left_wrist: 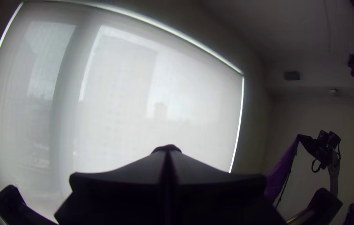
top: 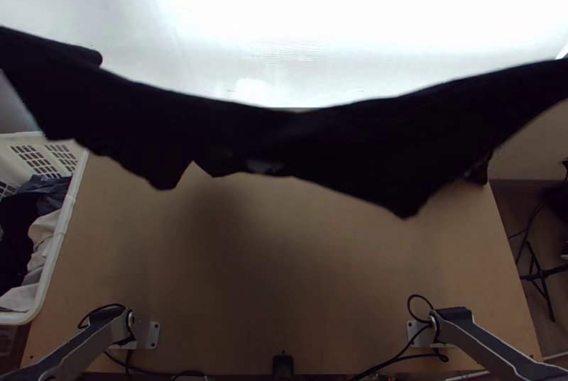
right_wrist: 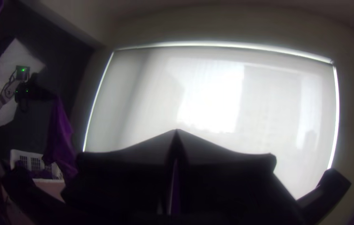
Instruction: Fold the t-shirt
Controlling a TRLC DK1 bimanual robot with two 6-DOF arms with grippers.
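The dark t-shirt (top: 298, 133) hangs stretched in the air across the top view, sagging in the middle, with an uneven lower edge; both ends run out at the picture's sides. My left gripper (left_wrist: 168, 154) is shut, and in the right wrist view cloth (right_wrist: 58, 133) hangs down from it, looking purple there. My right gripper (right_wrist: 177, 133) is shut too, a thin purple strip of cloth between its fingers. In the left wrist view, the t-shirt (left_wrist: 283, 171) slopes down from the right gripper (left_wrist: 310, 146). The held parts of the shirt cannot be told.
Below the shirt lies the wooden table (top: 284, 267). A white basket (top: 59, 239) with clothes stands at the table's left side. Cables lie near both arm bases, and a small black device (top: 282, 365) sits at the near edge. A bright blind (top: 355, 12) is behind.
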